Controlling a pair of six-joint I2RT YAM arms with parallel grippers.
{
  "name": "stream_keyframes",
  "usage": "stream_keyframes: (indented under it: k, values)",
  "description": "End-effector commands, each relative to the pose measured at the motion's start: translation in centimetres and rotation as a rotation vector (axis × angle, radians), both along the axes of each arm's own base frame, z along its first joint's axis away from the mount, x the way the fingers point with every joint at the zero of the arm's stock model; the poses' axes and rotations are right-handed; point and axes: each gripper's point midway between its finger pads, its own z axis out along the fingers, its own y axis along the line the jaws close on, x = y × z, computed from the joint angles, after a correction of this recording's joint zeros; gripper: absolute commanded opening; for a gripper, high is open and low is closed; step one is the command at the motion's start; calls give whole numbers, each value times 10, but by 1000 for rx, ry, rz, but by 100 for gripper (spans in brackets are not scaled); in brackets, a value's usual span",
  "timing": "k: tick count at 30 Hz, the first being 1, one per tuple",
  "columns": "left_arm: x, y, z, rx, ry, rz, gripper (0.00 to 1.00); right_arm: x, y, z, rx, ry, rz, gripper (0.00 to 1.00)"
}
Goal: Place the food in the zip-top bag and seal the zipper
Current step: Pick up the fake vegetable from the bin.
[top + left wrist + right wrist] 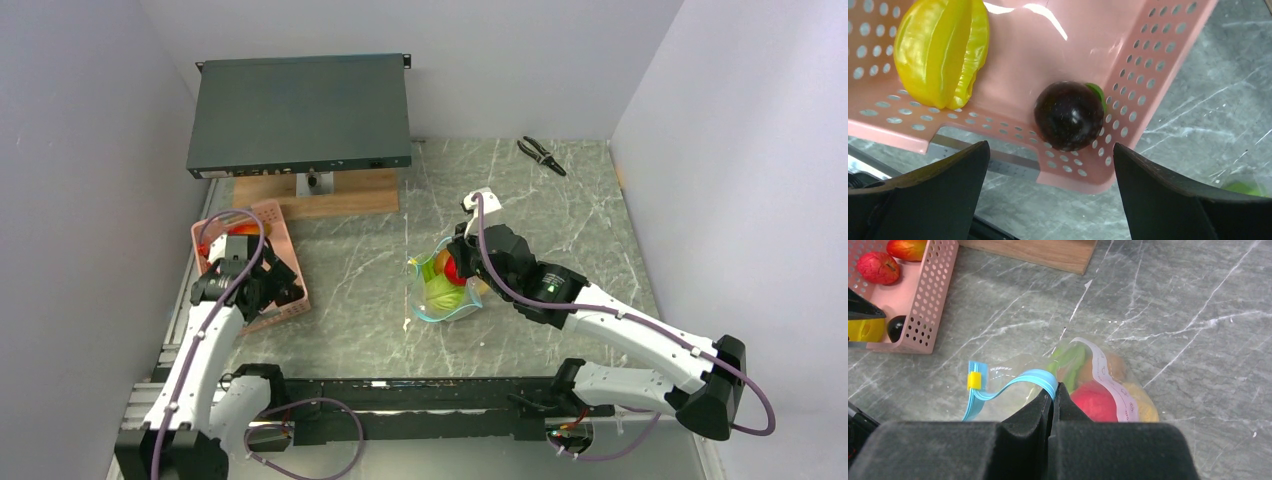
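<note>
The clear zip-top bag (pixel 443 288) lies mid-table with a red fruit (pixel 1096 402), a green one (pixel 1066 361) and a yellow one (pixel 1143 405) inside. My right gripper (pixel 1054 390) is shut on the bag's teal-blue zipper (pixel 1013 385), which bears a yellow slider (pixel 974 381). My left gripper (pixel 1050 200) is open and empty, just above the near corner of the pink basket (pixel 1018 45). In the basket lie a dark purple fruit (pixel 1069 116) and a yellow star fruit (pixel 942 50). A red fruit (pixel 878 267) and an orange-red one (pixel 907 248) also lie there.
A dark flat box (pixel 300 115) on a wooden stand (pixel 315 192) stands at the back left. Black pliers (pixel 541 155) lie at the back right. Grey walls close both sides. A metal rail (pixel 400 395) runs along the near edge.
</note>
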Motion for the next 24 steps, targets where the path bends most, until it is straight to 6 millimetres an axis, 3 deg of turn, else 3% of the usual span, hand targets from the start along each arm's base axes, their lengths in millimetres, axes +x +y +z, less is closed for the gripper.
stream_keyframes:
  k: [1,4,15,24]
  values:
    - [-2,0,-2,-97,72,74,100,3,3,16,62,-39,0,0]
    - [5,3,-5,-99,54,70,98,3,4,16,62,-39,0,0]
    - [16,-9,-23,-176,90,29,76,5,5,13,63,-33,-2,0]
    - [10,-8,-34,-172,140,36,72,6,8,12,62,-31,4,0]
